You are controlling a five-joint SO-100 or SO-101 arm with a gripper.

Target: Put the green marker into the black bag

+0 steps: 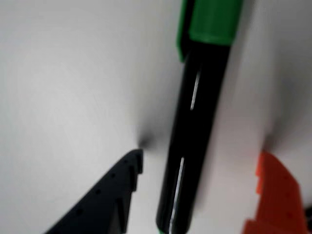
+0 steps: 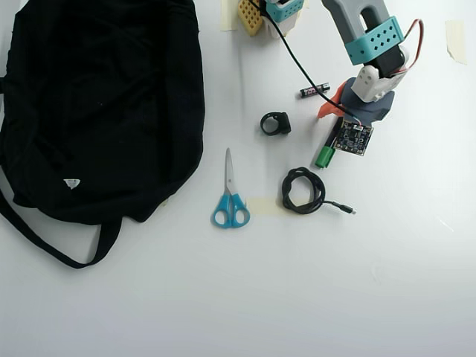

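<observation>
green marker [image 1: 195, 131] flat on white table [image 1: 73, 73], lying between spread gripper [image 1: 200, 161] fingers, neither touching barrel. not gripped, not lifted; grasp, carry, drop all left. black bag [image 2: 97, 111] well apart at left in overhead view only. wrist view alone shows gaps beside barrel; overhead hides them under arm.

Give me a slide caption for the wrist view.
Open gripper straddling the green marker on the white table, fingers either side.
</observation>
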